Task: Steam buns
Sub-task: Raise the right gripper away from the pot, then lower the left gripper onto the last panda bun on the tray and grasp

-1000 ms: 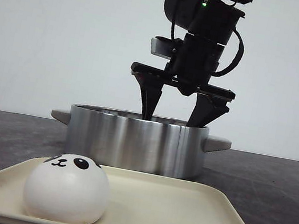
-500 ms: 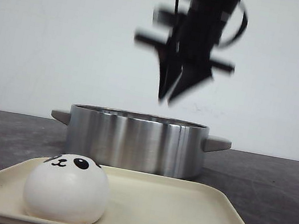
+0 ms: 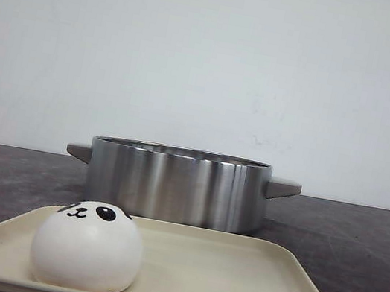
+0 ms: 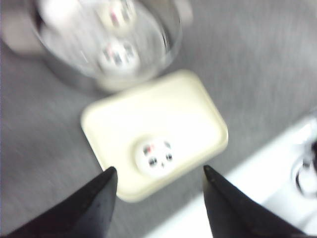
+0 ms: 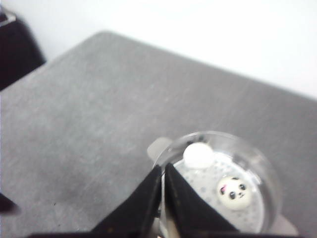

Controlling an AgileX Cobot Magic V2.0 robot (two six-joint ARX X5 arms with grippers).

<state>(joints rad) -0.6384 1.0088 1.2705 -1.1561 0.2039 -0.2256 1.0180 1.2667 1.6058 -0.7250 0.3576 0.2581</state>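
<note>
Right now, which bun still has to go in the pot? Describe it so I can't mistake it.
Start at the steel pot in the middle of the table, then come to the cream tray in front of it. The bun sits alone on the tray's left side, panda face up. Every other bun in view lies inside the pot.

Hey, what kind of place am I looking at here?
Probably a lab bench staged as a kitchen: a steel steamer pot and a cream tray holding a panda-faced bun sit on a dark grey table against a bare white wall.
</note>
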